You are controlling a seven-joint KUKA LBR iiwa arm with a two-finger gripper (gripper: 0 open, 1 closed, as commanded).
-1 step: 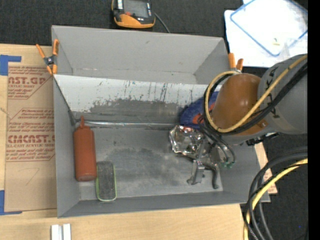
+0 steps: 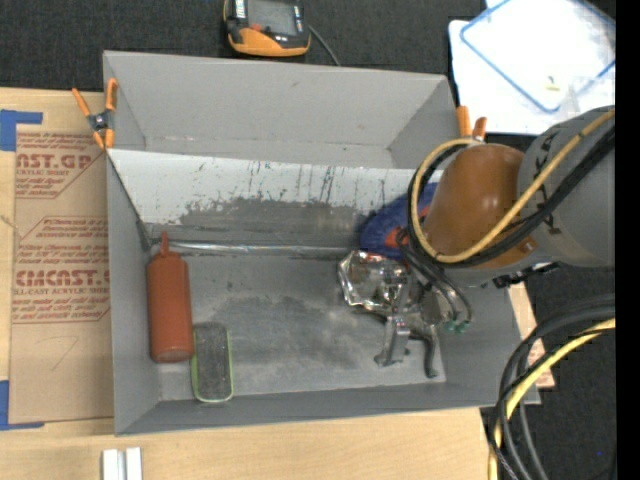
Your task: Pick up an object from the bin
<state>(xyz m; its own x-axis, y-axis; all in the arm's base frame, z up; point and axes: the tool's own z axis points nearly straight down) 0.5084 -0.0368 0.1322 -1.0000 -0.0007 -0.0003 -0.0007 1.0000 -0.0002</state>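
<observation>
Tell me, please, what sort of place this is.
Probably a robotics lab's test station. A grey metal bin holds a few loose things: a red bottle, a green-edged pad and crumpled clear plastic. A cabled robot arm has its gripper in the bin beside the plastic.

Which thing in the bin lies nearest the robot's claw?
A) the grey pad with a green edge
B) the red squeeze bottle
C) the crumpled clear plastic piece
C: the crumpled clear plastic piece lies right next to the gripper on the bin's right side, while the red bottle and the green-edged pad lie by the left wall.
</observation>
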